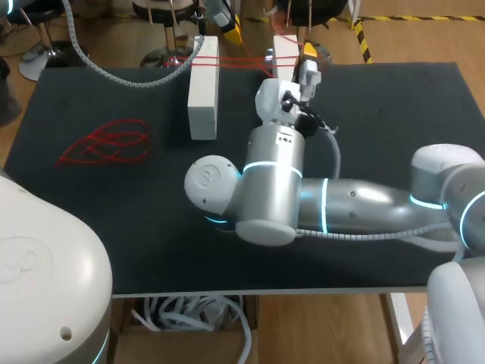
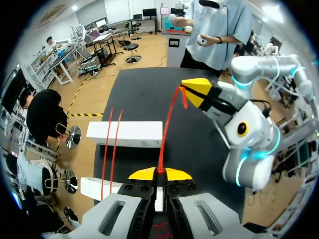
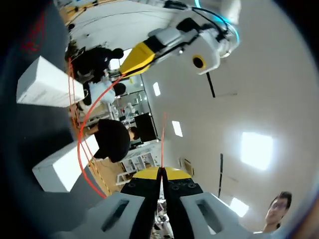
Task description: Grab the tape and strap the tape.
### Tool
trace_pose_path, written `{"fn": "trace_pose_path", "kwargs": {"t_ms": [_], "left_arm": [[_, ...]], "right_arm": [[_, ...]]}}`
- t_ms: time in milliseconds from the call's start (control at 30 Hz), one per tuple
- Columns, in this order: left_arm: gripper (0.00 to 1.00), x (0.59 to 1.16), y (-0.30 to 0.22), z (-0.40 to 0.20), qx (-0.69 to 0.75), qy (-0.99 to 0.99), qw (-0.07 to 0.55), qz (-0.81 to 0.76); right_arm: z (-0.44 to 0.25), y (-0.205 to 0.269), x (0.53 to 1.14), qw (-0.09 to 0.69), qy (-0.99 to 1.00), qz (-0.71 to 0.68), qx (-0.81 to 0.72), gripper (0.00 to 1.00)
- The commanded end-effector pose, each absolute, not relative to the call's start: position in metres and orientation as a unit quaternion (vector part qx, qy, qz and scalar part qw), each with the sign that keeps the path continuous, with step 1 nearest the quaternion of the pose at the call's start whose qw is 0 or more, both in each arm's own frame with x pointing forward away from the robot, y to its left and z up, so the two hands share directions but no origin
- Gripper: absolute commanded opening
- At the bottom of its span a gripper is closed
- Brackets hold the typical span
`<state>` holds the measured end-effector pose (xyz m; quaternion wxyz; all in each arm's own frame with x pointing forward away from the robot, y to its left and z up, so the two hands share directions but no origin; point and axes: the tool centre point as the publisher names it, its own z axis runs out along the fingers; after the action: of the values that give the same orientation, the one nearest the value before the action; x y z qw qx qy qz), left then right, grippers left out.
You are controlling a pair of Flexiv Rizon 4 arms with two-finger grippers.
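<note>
left tool (image 2: 159, 172) and right tool (image 3: 160, 172) each pinch the red tape (image 2: 167, 127); head view crops the left tool.

Right arm (image 1: 356, 205) across mid-table, tape (image 1: 235, 61) strung between white blocks (image 1: 202, 98), open mat (image 1: 409, 114) at right

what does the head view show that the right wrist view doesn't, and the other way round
Head only: the right arm stretched across the table. Right wrist only: the ceiling lights. Both: two white blocks, tape strung across them, and the left gripper.
</note>
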<state>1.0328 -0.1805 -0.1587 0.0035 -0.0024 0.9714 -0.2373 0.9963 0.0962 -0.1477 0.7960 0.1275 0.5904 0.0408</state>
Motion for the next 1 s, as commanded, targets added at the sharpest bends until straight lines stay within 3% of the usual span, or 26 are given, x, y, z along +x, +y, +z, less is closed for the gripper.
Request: {"fn": "trace_pose_path", "kwargs": {"t_ms": [33, 1000], "left_arm": [[0.0, 1.033, -0.181, -0.158, -0.003, 0.972, 0.003, -0.235], [0.0, 1.033, -0.181, -0.158, -0.003, 0.972, 0.003, -0.235]], "right_arm": [[-0.147, 0.107, 1.001, 0.788, 0.61, -0.048, 0.069, 0.0], [-0.122, 0.099, 1.011, 0.764, 0.639, -0.09, -0.021, 0.0]]}}
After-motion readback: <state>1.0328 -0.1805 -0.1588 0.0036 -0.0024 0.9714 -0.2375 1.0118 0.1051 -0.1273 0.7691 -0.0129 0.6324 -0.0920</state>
